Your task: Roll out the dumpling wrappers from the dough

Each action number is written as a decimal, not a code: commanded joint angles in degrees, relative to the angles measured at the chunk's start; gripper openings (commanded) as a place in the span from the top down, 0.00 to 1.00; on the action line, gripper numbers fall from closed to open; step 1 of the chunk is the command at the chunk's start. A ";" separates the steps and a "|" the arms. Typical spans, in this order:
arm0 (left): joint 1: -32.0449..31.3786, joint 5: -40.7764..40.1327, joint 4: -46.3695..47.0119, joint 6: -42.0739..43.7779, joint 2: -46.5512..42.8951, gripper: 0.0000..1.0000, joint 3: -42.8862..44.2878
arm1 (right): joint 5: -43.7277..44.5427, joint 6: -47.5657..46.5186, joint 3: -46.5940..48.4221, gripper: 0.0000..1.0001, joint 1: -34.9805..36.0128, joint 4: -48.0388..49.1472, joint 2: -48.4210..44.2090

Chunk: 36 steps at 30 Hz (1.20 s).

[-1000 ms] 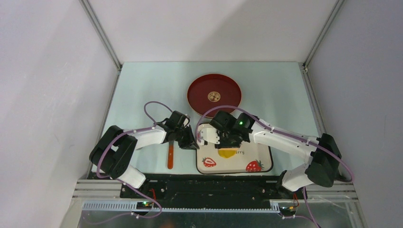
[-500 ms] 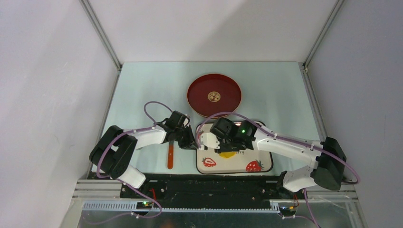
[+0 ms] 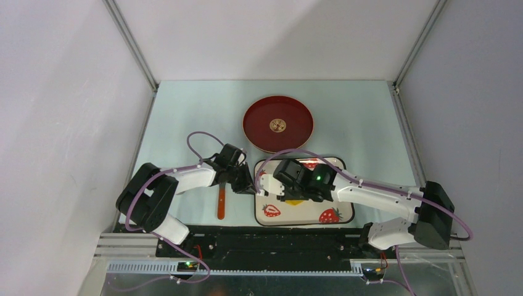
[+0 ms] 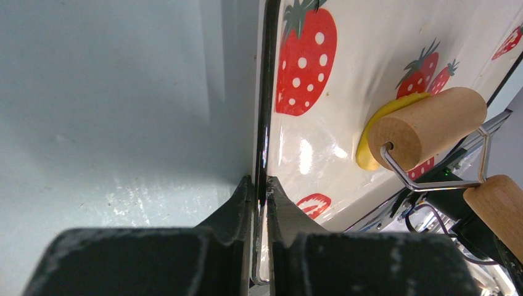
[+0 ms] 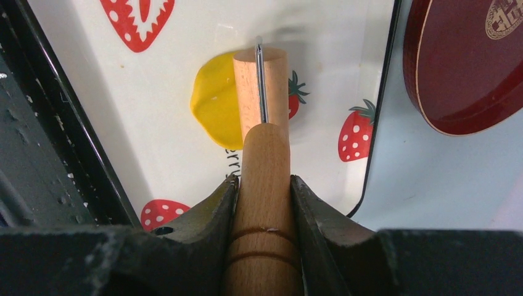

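The dough (image 5: 213, 111) is a flattened yellow patch on the strawberry-print tray (image 5: 185, 55). A wooden roller (image 5: 247, 92) lies across the dough's far side, and my right gripper (image 5: 264, 182) is shut on the roller's wooden handle (image 5: 265, 234). In the left wrist view the roller (image 4: 425, 126) presses on the dough (image 4: 370, 139). My left gripper (image 4: 260, 185) is shut on the tray's thin left rim (image 4: 266, 92). From above, the right gripper (image 3: 290, 188) covers part of the dough. The dumpling wrappers are out of view.
A round red plate (image 3: 277, 123) with a gold emblem sits just beyond the tray (image 3: 339, 213). An orange-handled tool (image 3: 221, 203) lies on the table left of the tray, beneath the left arm. Grey walls close in both sides.
My right gripper has drawn the roller toward the near side over the dough, which now lies partly hidden under it from above. The left arm has not moved.
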 commanded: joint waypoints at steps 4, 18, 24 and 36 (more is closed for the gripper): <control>-0.19 -3.87 -3.36 0.76 2.20 1.00 -0.89 | -19.54 4.77 -8.00 1.00 -1.76 0.07 6.90; -0.16 -3.94 -3.39 0.76 2.28 1.00 -0.87 | -15.24 4.02 -0.13 1.00 -8.83 1.03 -9.43; -0.18 -3.89 -3.39 0.76 2.28 1.00 -0.83 | -11.64 6.35 1.05 1.00 -4.47 -2.48 -11.56; -0.19 -3.88 -3.39 0.76 2.12 1.00 -0.89 | -6.39 7.76 1.80 1.00 -4.20 0.05 -7.34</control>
